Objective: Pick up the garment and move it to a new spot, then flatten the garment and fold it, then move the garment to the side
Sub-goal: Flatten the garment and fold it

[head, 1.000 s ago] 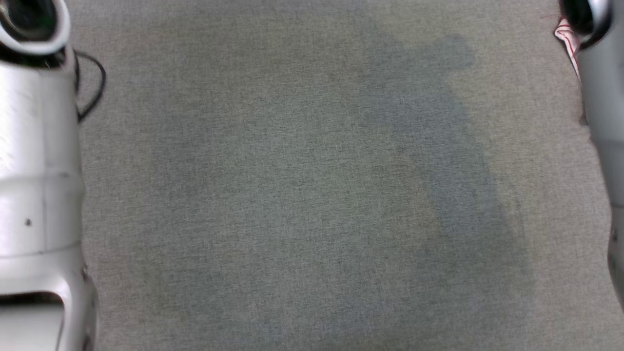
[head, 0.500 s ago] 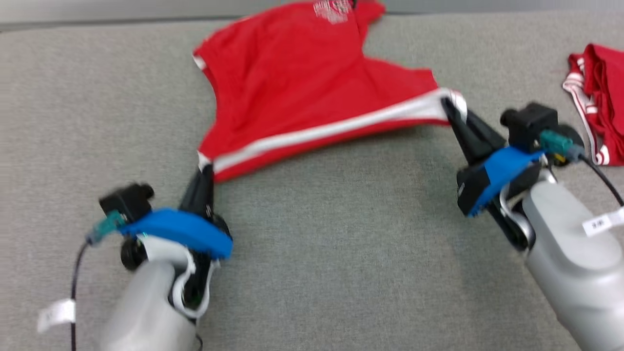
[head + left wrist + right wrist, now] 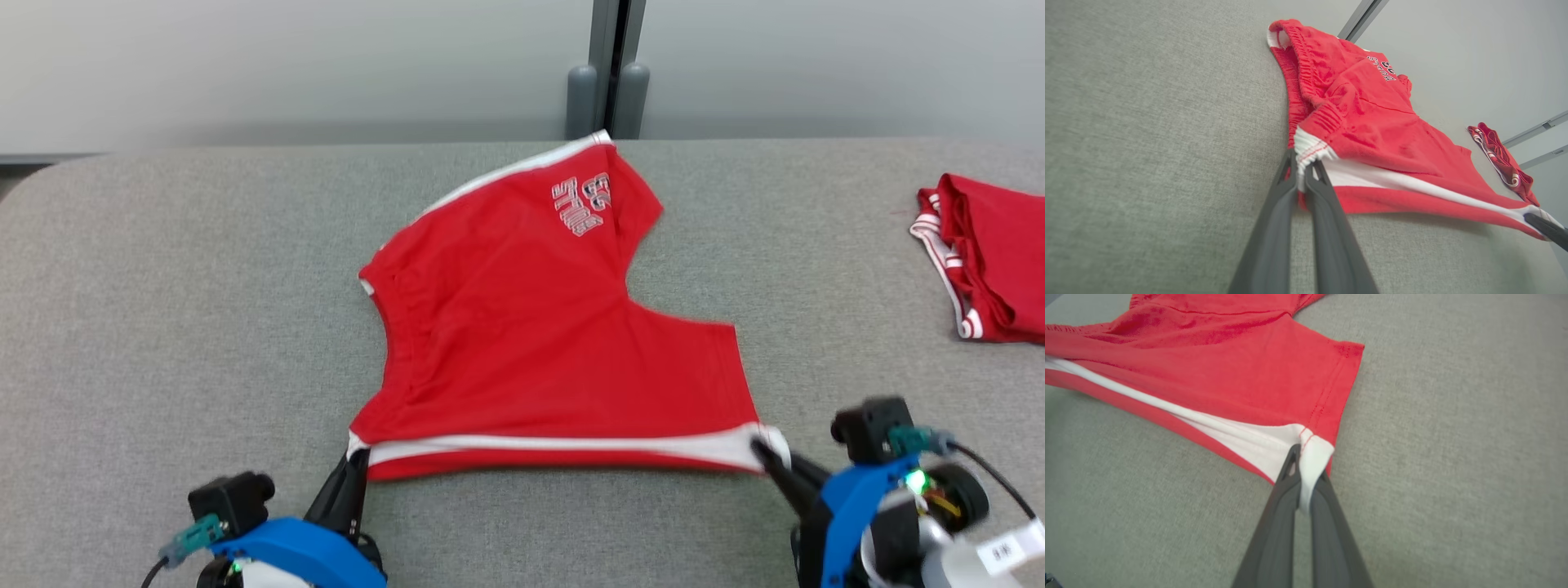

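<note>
The garment (image 3: pixel 531 327) is a pair of red shorts with white side stripes and a white print, spread on the grey cloth surface (image 3: pixel 163 286). My left gripper (image 3: pixel 357 459) is shut on its near left corner, at the waistband end of the white stripe (image 3: pixel 1306 153). At the near right corner, my right gripper (image 3: pixel 763 452) is shut on the white hem tip (image 3: pixel 1312 457). The near edge is stretched between the two grippers and lifted slightly off the surface. In the left wrist view the right gripper's dark finger (image 3: pixel 1545 228) shows at the far corner.
A second red garment with white stripes (image 3: pixel 988 261) lies bunched at the far right of the surface. A pale wall with a grey vertical post (image 3: pixel 608 73) runs behind the far edge. The surface's rounded left corner (image 3: pixel 33 175) is in sight.
The head camera has tilted up, from bare cloth to the whole garment and the wall. Both grippers keep their hold on the near corners, and the garment lies flatter and more spread than half a second ago.
</note>
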{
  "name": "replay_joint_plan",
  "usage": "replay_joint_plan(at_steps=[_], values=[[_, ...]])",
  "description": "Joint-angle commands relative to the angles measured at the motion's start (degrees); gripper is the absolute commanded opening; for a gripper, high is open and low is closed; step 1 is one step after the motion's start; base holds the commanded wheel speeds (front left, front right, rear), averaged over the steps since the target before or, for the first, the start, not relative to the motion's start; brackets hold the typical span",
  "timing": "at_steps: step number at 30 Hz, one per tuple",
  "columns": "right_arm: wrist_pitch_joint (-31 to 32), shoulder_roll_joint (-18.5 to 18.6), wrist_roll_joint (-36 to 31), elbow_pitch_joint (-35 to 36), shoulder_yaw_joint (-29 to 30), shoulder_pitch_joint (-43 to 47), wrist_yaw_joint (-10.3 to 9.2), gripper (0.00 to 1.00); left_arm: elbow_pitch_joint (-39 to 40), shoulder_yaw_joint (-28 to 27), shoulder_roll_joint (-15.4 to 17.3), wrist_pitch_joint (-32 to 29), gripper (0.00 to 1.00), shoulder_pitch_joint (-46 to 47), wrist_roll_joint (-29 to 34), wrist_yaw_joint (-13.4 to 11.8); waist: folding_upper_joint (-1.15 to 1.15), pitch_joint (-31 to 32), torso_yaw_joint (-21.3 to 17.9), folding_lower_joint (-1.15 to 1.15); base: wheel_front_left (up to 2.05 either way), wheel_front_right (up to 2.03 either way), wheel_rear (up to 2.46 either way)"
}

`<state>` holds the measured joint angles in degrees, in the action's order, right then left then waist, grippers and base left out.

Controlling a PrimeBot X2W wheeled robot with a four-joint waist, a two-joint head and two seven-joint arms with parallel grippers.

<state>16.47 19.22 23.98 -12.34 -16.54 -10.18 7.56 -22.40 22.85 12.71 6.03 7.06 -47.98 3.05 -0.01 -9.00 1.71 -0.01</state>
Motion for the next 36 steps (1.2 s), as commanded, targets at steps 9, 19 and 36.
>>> replay_joint_plan(at_steps=[9,19,36], values=[[25.6,-6.4,-1.9,26.1,13.3,23.0,-0.13,0.00,13.8,-0.1,6.4,-7.9,0.00,-11.5,-0.7,-7.2,0.01,2.9,-2.1,0.01,0.00,0.00,0.00],[14.1,-7.3,-8.7,37.0,14.2,17.3,-0.11,0.00,26.2,-2.0,7.1,-5.6,0.00,-9.9,0.1,-7.7,0.01,3.4,-2.0,0.01,0.00,0.00,0.00],[2.9,7.4,-11.6,35.6,11.4,-15.6,-0.08,0.00,31.8,-4.5,8.1,-17.1,0.00,26.8,0.9,-6.6,0.01,2.3,-3.7,0.01,0.00,0.00,0.00]])
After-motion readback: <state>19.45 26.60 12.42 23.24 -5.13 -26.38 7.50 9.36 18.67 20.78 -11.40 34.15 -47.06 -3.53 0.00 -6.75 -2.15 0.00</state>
